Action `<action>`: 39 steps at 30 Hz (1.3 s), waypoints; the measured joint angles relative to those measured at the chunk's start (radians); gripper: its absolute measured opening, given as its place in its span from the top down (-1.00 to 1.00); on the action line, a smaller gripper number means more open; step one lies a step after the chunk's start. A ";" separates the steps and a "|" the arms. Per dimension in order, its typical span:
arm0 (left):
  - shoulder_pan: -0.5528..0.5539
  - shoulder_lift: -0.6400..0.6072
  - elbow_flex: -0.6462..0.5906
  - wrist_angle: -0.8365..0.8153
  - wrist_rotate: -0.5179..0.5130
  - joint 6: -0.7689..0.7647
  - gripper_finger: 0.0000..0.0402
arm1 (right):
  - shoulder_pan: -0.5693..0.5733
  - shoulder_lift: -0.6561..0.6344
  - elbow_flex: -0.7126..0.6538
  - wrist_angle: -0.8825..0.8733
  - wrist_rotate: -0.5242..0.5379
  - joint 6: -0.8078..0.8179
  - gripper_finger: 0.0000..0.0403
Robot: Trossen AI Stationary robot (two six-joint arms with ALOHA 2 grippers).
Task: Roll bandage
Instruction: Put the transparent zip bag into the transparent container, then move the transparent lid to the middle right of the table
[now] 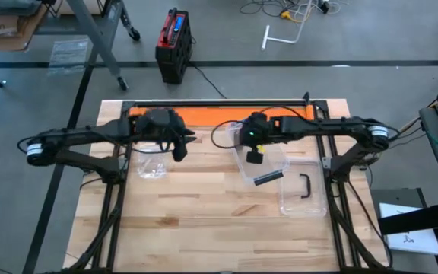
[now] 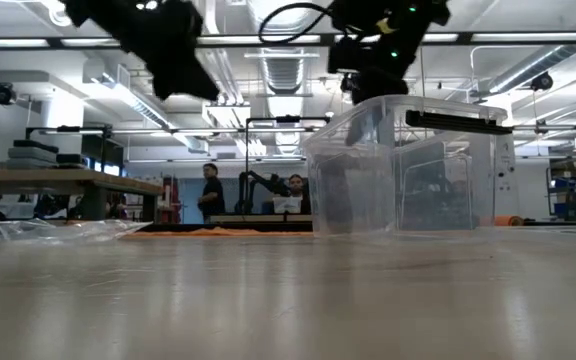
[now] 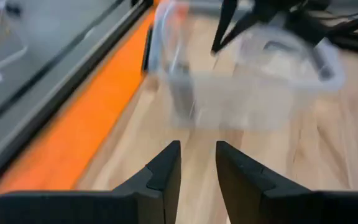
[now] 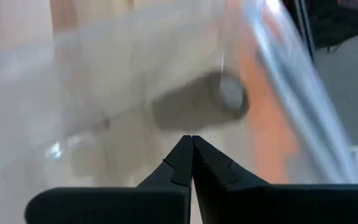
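Right gripper jaws together above bandage roll in clear bin; left gripper jaws narrowly apart, empty; closed jaws could nudge the roll away

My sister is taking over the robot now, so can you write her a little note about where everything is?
Left gripper: above the table left of the bin, fingers a little apart, holding nothing.
Right gripper: shut and empty, hanging over the clear bin.
A grey roll, likely the bandage, lies inside the bin, just ahead of the right gripper.
The bin's lid lies on the table beside it. A clear bag lies under the left arm.
Done: bin is open.
Left: nothing is gripped yet; the roll is already wound up.
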 joint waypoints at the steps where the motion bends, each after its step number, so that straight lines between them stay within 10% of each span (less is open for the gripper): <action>1: -0.002 -0.018 -0.033 0.000 -0.013 -0.020 0.54 | 0.000 0.021 0.028 -0.002 0.000 -0.012 0.99; 23: -0.003 -0.099 -0.340 -0.041 -0.133 -0.183 -0.11 | 0.014 0.032 0.270 -0.121 0.068 -0.087 0.99; 31: -0.002 -0.097 -0.318 -0.137 -0.246 -0.322 -0.13 | -0.018 -0.093 0.267 -0.280 0.272 -0.021 0.99; 39: -0.004 -0.062 -0.331 0.004 -0.248 -0.264 -0.01 | -0.069 -0.171 0.182 -0.285 0.192 0.049 0.99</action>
